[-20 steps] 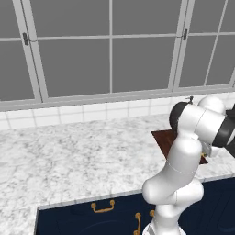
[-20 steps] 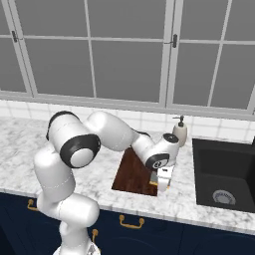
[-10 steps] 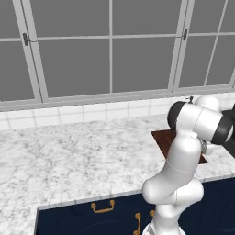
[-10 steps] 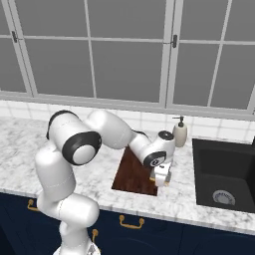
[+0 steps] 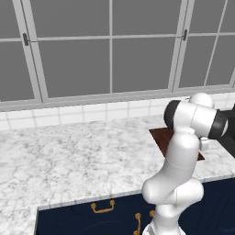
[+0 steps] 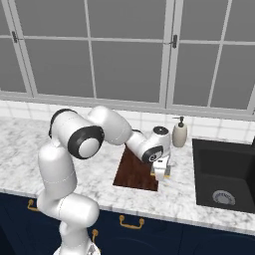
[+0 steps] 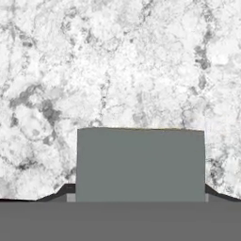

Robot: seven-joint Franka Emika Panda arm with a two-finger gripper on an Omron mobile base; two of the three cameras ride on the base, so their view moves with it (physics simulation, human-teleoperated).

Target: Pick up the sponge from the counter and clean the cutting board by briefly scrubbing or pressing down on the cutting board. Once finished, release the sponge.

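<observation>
Left base view: the arm hides most of the cutting board (image 5: 160, 136).

Right base view: the gripper (image 6: 160, 171) holds the sponge (image 6: 167, 172) at the board's right edge.

Hand view: the fingertips (image 7: 64, 190) straddle the sponge's grey-green top, apparently wide; keep hold, then scrub the board.

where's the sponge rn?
The sponge is held between the gripper fingers in the hand view. In the right base view it is at the cutting board's right edge, left of the sink.
</observation>
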